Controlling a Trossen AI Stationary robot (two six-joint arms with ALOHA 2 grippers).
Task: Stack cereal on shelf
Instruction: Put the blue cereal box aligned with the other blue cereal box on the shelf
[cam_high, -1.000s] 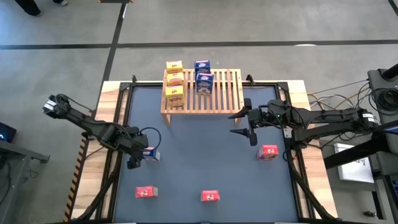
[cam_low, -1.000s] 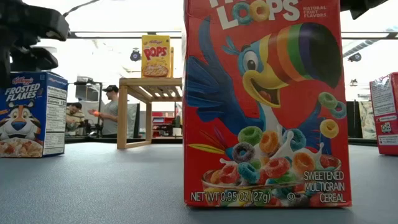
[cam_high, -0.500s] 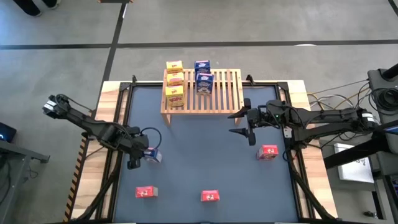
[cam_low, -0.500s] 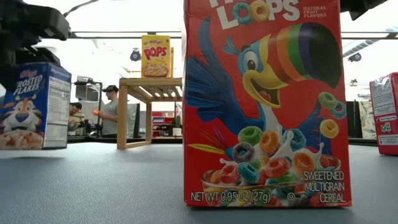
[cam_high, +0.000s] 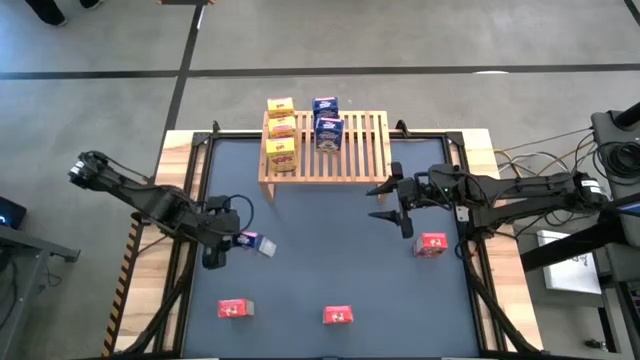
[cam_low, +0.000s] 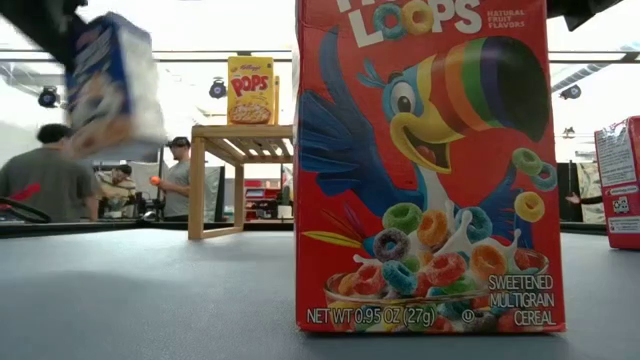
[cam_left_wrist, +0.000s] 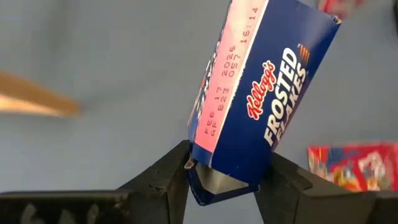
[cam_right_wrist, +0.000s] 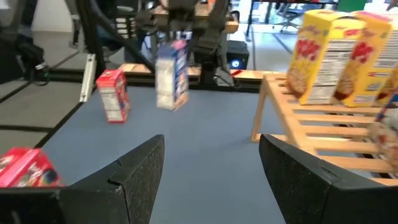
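While the left gripper (cam_high: 232, 240) hangs over the left part of the dark tabletop (cam_high: 330, 260), its fingers (cam_left_wrist: 165, 180) are clamped on the upper end of a blue Frosted Flakes box (cam_left_wrist: 261, 106), which is lifted clear of the surface and tilted. From the low view the same box appears high at the left, blurred and off the table. The right gripper (cam_high: 390, 208) waits just in front of the wooden shelf (cam_high: 365, 150), above the right part of the table, its fingers (cam_right_wrist: 134, 180) spread apart with nothing between them. On the shelf stand three yellow boxes (cam_high: 281, 140) in a row at its left end and two blue boxes (cam_high: 327, 125) beside them. Three red boxes remain on the table: one near the right gripper (cam_high: 432, 244), one at the front centre (cam_high: 338, 316), and one at the front left (cam_high: 235, 309).
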